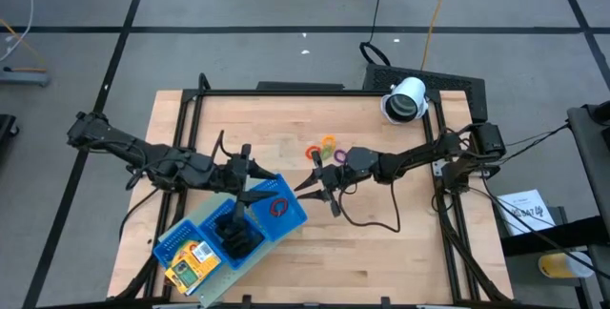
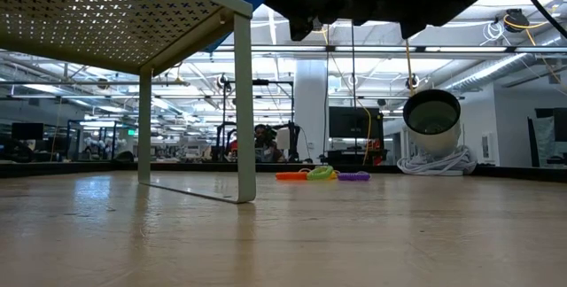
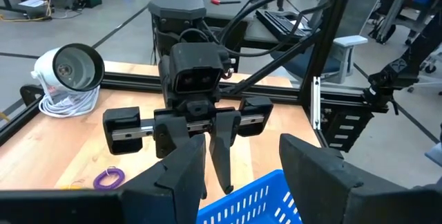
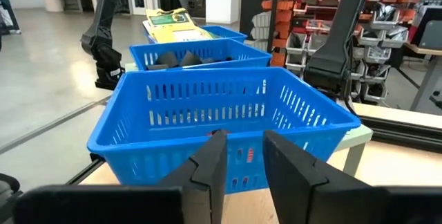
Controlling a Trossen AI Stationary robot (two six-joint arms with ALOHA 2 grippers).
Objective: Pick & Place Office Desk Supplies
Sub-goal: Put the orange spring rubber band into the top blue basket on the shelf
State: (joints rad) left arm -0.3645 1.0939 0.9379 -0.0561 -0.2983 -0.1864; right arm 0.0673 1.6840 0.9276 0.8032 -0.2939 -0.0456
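The blue three-compartment tray (image 1: 290,219) (image 4: 207,99) sits on a raised perforated shelf (image 2: 106,12) at the near left. Its compartments hold a red ring (image 1: 277,207), black clips (image 1: 236,237) (image 4: 176,59) and yellow packs (image 1: 189,269) (image 4: 166,20). Orange (image 1: 313,152), green (image 2: 319,173) and purple (image 1: 339,157) (image 3: 108,178) rings lie flat on the table's middle. My left gripper (image 1: 257,187) (image 3: 242,148) is open, with its fingers either side of the tray's far corner. My right gripper (image 1: 303,190) (image 4: 243,135) points level at the tray's right wall. A narrow gap shows between its fingers, with nothing in it. My left gripper's two fingers (image 3: 183,182) stand on either side of the tray's far corner (image 3: 255,196), coming from the table's left. I cannot tell whether they touch it.
A white cylindrical device (image 1: 407,99) (image 2: 431,119) with a coiled cord stands at the far right corner. The shelf rests on thin legs (image 2: 244,101). Bare wood lies along the table's near right and between the rings and the shelf.
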